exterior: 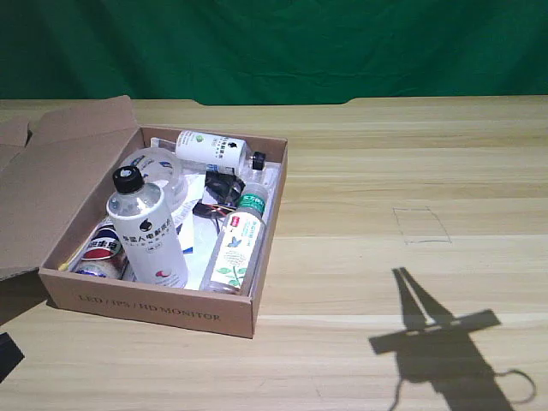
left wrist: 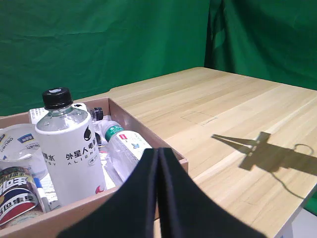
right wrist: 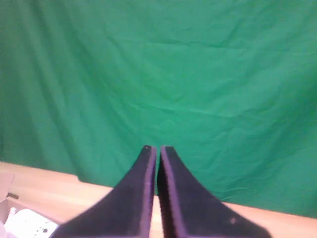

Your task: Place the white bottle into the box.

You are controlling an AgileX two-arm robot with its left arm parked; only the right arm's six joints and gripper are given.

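We find the white bottle (exterior: 146,228) upright inside the box (exterior: 154,306), near its front wall, long axis vertical. Our right gripper (right wrist: 156,148) faces the green backdrop, fingers pressed together on nothing, the bottle outside its view. The job looks finished, with bare table (exterior: 411,171) on the exterior view's right.

Staged recording set, lab-type, not a home or shop. A creased green cloth backdrop (exterior: 282,43) fills the upper frame in every view. A bare pale wood-grain bench (exterior: 411,171) carries a pencilled rectangle (exterior: 421,225) at centre right. Hard lighting throws a sharp shadow (exterior: 445,334) at lower right.
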